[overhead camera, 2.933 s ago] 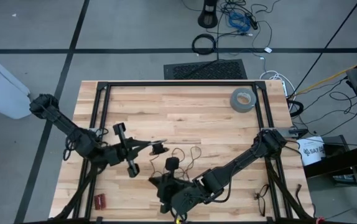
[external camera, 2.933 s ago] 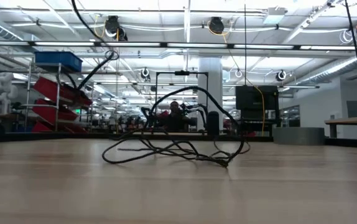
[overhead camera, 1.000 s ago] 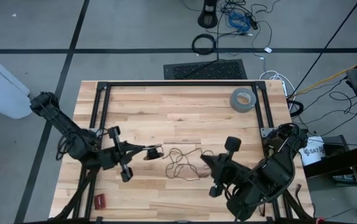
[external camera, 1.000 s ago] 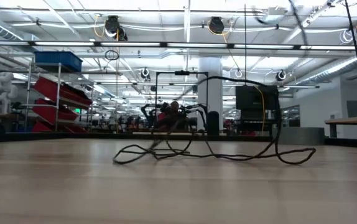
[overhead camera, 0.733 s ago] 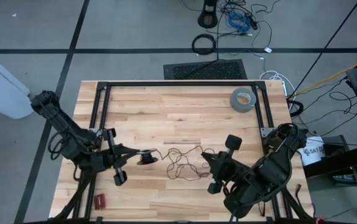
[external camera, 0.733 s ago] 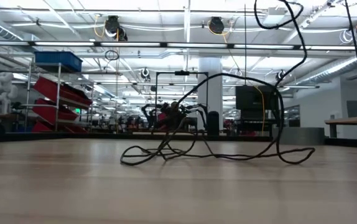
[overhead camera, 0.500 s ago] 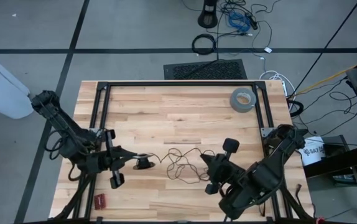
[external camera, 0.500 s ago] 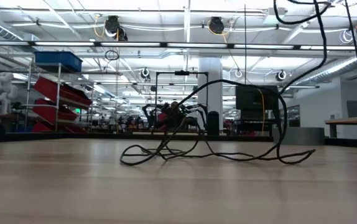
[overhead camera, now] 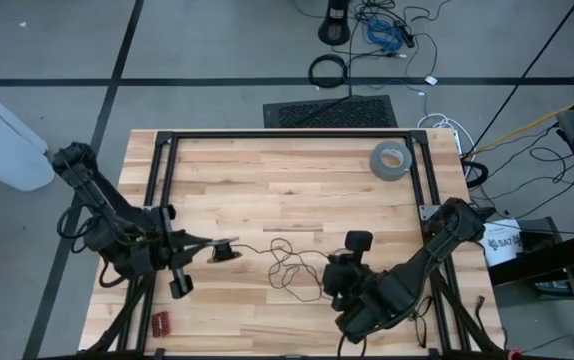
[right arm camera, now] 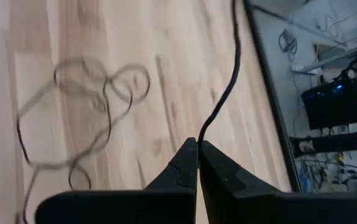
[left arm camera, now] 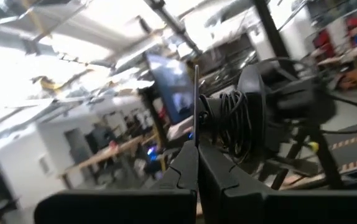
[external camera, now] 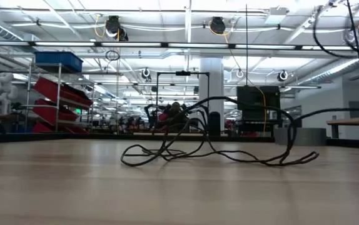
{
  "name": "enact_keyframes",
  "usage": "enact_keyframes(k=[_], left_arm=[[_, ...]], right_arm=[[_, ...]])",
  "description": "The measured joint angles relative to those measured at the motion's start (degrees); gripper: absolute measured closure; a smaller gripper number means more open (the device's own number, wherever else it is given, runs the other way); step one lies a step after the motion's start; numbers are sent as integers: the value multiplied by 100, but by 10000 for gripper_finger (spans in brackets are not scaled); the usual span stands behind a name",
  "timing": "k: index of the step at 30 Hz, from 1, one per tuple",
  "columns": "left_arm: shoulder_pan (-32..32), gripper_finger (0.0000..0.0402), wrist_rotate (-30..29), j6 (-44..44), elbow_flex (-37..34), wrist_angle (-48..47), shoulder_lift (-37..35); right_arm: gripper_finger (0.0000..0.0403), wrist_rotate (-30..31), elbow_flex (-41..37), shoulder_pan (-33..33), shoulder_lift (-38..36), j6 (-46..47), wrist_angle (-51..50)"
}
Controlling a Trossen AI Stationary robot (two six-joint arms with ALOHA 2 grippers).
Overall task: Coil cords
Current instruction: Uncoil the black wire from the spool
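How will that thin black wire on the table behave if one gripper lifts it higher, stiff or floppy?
Probably floppy: the wire lies in loose, uneven loops on the table. Likely light, being far thinner than the right gripper pinching it. It may slide between the pads, since the right gripper clamps just a thin strand.

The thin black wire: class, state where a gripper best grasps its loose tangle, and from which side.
Probably the raised arch of the thin black wire, from above: it stands clear of the table, whereas flat loops leave fingers no gap.
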Motion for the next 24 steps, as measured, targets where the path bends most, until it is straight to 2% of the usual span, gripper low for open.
enact_keyframes(k=[4,10,12,15,20,24], left_arm=[[-98,402,-434,113,0,-11,-64],[-106,402,-636,230,0,-54,-66],[-106,402,-750,249,0,0,-67],[-108,401,-828,253,4,32,-82],[-104,401,-844,251,4,-1,-73],[-103,402,-842,256,4,-5,-73]], right_arm=[[403,-160,-569,2,0,30,8],[400,-120,-1376,-41,0,323,19],[388,-516,-1581,-90,-23,365,-25],[362,-794,-1794,-159,-125,530,-9],[320,-764,-2022,-193,-293,928,-10],[302,-802,-2013,-185,-413,1042,-10]])
